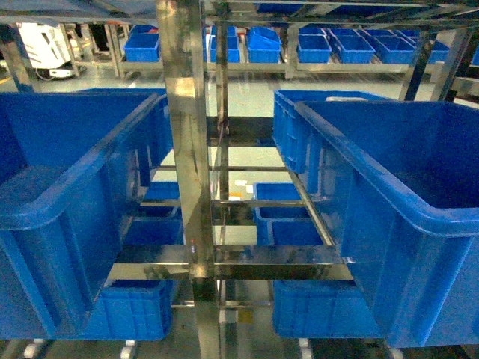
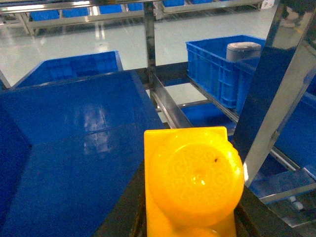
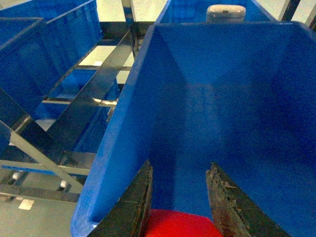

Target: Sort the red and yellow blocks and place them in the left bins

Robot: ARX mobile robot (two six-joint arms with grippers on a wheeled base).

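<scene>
Left gripper (image 2: 190, 232) clenched on yellow block (image 2: 192, 180), at left bin's (image 2: 74, 138) 4 o'clock rim. Right gripper (image 3: 177, 197) grips red block (image 3: 177, 224) over right bin (image 3: 237, 98). Risk: release drops red into the wrong bin.

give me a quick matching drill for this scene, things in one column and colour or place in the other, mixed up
Things:
1. brick in the left gripper
2. block in the right gripper
3. crate under the right gripper
4. rack post

Descriptions:
a. shiny metal
b. red
c. yellow
d. blue

Pairs: 1-c, 2-b, 3-d, 4-a
</scene>
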